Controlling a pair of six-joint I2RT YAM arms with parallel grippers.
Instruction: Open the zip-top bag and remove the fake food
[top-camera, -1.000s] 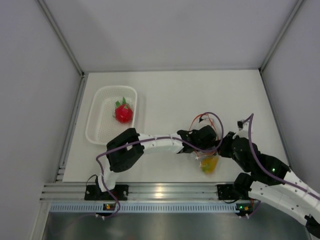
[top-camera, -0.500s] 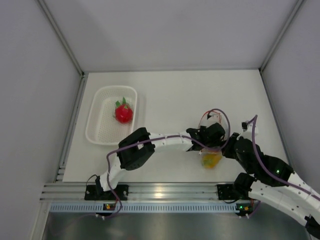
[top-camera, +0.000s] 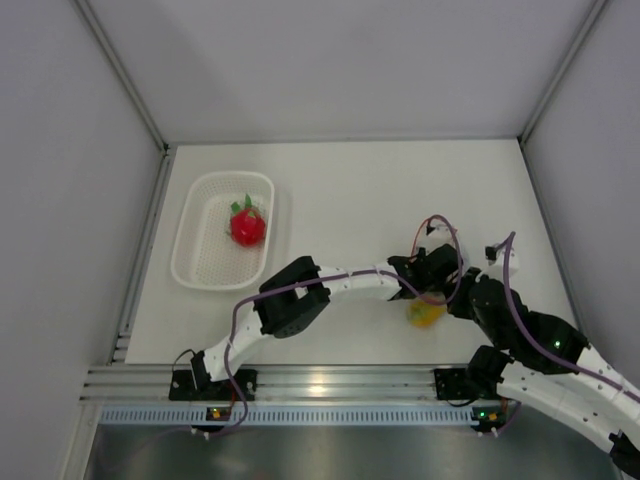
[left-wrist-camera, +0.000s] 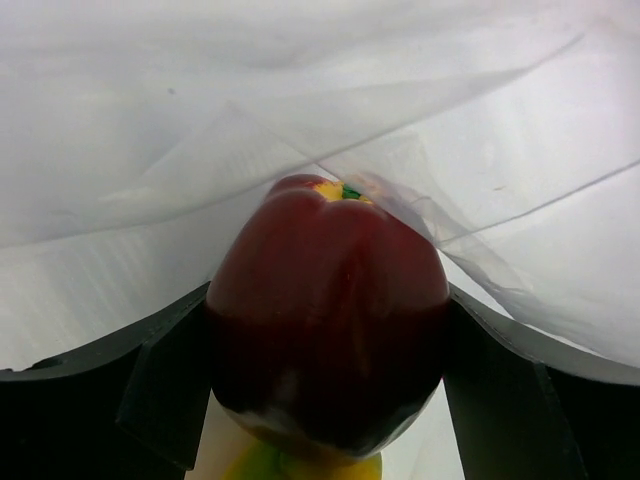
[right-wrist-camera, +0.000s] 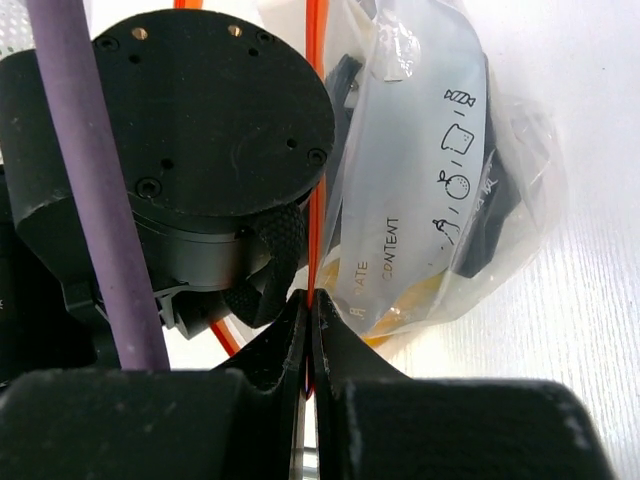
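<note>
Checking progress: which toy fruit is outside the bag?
The red leafy fruit, in the white basket; the maroon fruit and yellow fruit are in the bag.

Both arms are seen converged on one spot, wrists close together.

The left arm (top-camera: 340, 284) is stretched low and rightward from its base, elbow raised and bent. The left gripper (left-wrist-camera: 328, 300) is spread wide, its fingers (left-wrist-camera: 165, 380) set against either side of the maroon fruit (left-wrist-camera: 325, 320) inside the zip-top bag (right-wrist-camera: 420, 150). The right arm (top-camera: 540, 345) is folded in from the right, and the right gripper (right-wrist-camera: 308, 325) is pinched fully together on the bag's orange strip.
</note>
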